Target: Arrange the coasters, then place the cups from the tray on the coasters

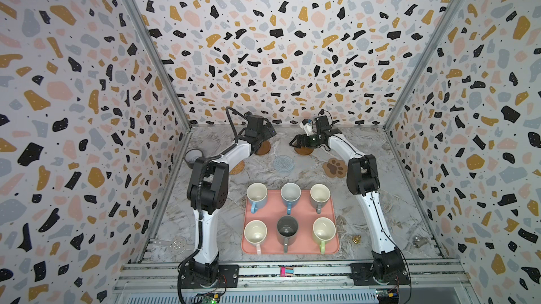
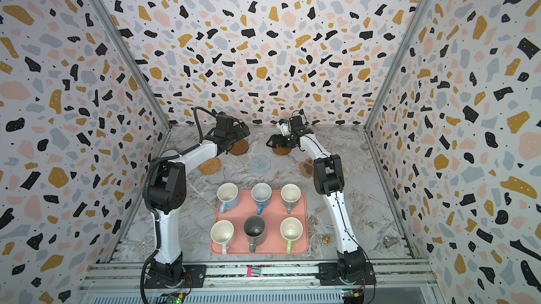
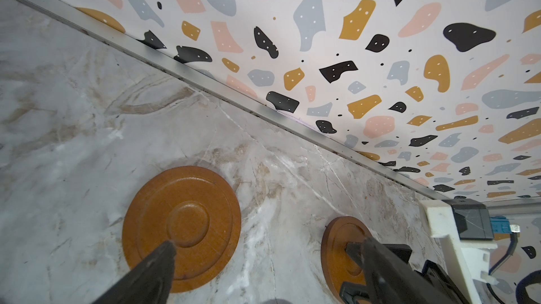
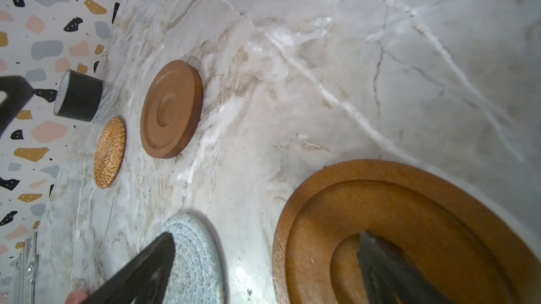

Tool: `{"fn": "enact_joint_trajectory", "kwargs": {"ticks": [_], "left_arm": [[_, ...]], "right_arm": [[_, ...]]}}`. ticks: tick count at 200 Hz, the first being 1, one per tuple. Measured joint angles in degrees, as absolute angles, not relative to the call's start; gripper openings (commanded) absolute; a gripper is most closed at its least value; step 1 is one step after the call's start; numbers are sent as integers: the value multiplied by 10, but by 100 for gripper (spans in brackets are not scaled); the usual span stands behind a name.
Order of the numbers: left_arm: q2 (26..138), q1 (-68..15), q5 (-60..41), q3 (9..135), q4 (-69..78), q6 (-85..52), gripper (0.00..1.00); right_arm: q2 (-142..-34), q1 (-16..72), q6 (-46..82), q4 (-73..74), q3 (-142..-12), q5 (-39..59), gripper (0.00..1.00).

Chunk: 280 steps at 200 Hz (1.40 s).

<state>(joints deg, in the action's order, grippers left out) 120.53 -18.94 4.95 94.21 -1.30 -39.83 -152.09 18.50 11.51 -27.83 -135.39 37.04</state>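
From the left wrist, the left pincer (image 3: 263, 245) stands spread wide with nothing between its fingers. Below it the left brown wooden disc coaster (image 3: 181, 223) lies flat on the marble-patterned bench (image 3: 73, 112), near the back wall. The right brown wooden disc coaster (image 3: 336, 244) lies beside it, apart, and is partly hidden by a dark finger.

From the right wrist, the right pincer (image 4: 266, 236) is likewise wide open and empty. One finger lies over the right brown wooden disc coaster; whether it touches cannot be told. The other crosses the pale blue round woven coaster (image 4: 196, 258). Farther off lie the left brown wooden disc coaster, the tan rattan round coaster (image 4: 109, 151) and the dark grey tape roll (image 4: 79, 97) by the side wall.

In both top views the salmon-pink rectangular tray (image 1: 304, 217) sits at the front middle of the bench. It carries six mugs upright in two rows of three:
- Behind: the light blue mug (image 1: 257, 197), the deeper blue mug (image 1: 290, 195) and the grey-beige mug (image 1: 320, 195).
- In front: the pale pink mug (image 1: 255, 232), the dark grey mug (image 1: 287, 229) and the light green mug (image 1: 324, 230).

Beyond the tray, the tan paw-shaped coaster (image 1: 334, 167) lies just beside the right arm's elbow. In a top view the cream round coaster (image 2: 346, 169) shows partly behind that elbow.
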Motion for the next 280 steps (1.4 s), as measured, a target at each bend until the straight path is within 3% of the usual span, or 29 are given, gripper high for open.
{"fn": "enact_joint_trajectory", "kwargs": {"ticks": [159,280], "left_arm": [[1154,-192,56,896,-30,-391,99],[1154,-192,50,896,-60,-361,100]], "right_arm": [[-1552,241,70,-278,-1390,448,99],[-1562,247,156,-216,-1390,434,99]]}}
